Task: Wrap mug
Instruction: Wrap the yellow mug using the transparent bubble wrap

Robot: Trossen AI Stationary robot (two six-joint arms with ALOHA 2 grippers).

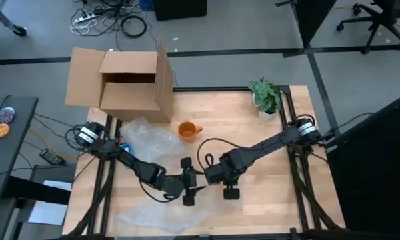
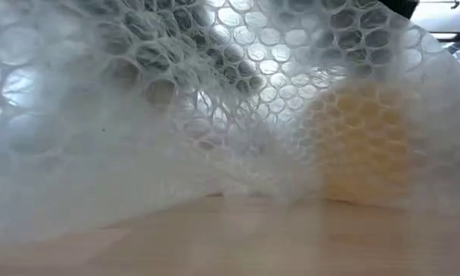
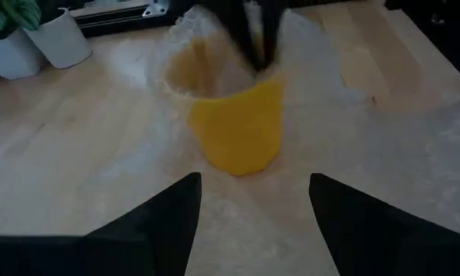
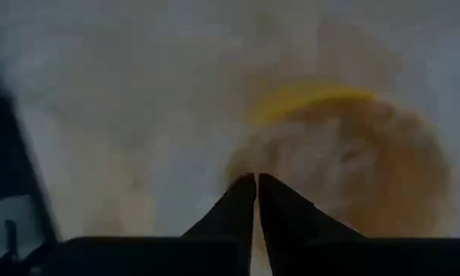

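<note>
My mug point(image 1: 187, 131) sits beside the cardboard box point(image 1: 129, 83), touching the bubble wrap point(image 1: 149, 141). It's hard and slippery; the wrap is floppy. Left gripper point(image 3: 253, 201) spread apart; right gripper point(image 4: 257, 201) pinched together on nothing I can see.

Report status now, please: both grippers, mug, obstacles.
Left gripper open, facing mug. Right gripper shut on nothing. Mug partly covered. Nothing blocking.

- The mug point(image 1: 187, 130) is orange-yellow, its inside a duller brownish shade.
- The bubble wrap point(image 2: 215, 100) is clear and whitish, patterned with rows of round bubbles; the mug shows through it as a pale yellow blur.
- The surface point(image 1: 253, 133) is light wood with fine grain.
- Both arms' jaws are black.
- The cardboard box point(image 1: 130, 83) is plain brown.
- The plant point(image 1: 265, 95) has green leaves in a white pot.
</note>
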